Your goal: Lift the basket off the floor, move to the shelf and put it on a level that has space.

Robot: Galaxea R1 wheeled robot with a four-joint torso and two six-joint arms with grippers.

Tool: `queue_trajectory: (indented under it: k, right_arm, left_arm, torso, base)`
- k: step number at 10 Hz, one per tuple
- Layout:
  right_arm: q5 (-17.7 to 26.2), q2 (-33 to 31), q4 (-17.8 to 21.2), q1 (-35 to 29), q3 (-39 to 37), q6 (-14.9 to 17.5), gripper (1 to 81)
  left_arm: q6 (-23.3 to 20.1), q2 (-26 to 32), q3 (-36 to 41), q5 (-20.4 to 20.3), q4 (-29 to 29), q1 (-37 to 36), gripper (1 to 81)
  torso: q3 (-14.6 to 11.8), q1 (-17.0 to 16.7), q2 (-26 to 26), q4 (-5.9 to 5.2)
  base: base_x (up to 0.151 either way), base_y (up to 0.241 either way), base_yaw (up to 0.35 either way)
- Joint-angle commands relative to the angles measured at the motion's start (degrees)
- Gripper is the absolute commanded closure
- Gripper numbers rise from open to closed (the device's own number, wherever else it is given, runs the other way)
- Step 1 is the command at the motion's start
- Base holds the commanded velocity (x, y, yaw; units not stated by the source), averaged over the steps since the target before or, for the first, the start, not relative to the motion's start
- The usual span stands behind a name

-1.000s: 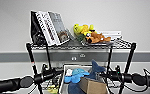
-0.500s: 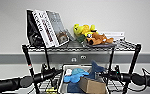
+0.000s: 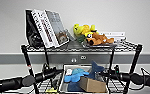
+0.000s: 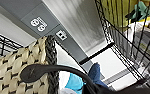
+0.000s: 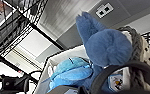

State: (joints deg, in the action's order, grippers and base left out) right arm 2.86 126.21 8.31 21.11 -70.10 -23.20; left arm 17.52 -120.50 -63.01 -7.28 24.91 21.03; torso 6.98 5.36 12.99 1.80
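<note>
The basket (image 3: 66, 85) sits between the front posts of the shelf (image 3: 27, 62), on or just above the wire level (image 3: 44, 86) under the top tier; whether its base rests on the rods cannot be told. Its pale rim shows at the back and left side, and inside lie a blue plush toy (image 3: 77, 75) and a brown cardboard box (image 3: 92, 85), a second, dark blue plush toy standing above the rim. The left gripper (image 3: 56, 71) reaches in to the basket's left edge, and the right gripper (image 3: 104, 73) meets its right edge. In the left wrist view a dark finger (image 4: 38, 71) lies across the woven wall beside the braided rim (the jaws seem clamped on the basket); in the right wrist view a dark curved finger (image 5: 116, 68) arches over the rim next to the toys, likewise gripping. A narrow strip of bare grid flanks the basket on the right up to the post. Open space separates the dark blue toy from the top tier, which carries leaning books (image 3: 49, 27) and yellow and brown plush toys (image 3: 91, 35).
</note>
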Motion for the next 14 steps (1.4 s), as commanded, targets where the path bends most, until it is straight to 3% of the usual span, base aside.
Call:
queue_trajectory:
  k: [1,9,14]
  right_arm:
    - [-4.53,2.5,0.65,-9.98,-2.14,0.0,81.1]
    - [-3.22,9.08,0.83,-13.06,-13.65,0.0,81.1]
    - [-1.2,11.9,0.48,-14.3,-17.87,0.0,81.1]
  left_arm:
    - [-0.82,-3.26,-1.68,-1.69,-1.53,-9.2,81.1]
    - [1.2,-10.2,-13.89,-0.72,-1.09,-14.39,81.1]
    - [1.2,-14.07,-18.64,2.0,-0.56,-15.97,81.1]
  torso:
    - [0.0,0.0,0.0,0.0]
    - [0.0,-0.02,0.0,0.0]
    - [0.0,0.0,0.0,0.0]
  base:
    - [0.0,0.0,0.0]
    - [0.0,0.0,0.0]
    - [0.0,0.0,0.0]
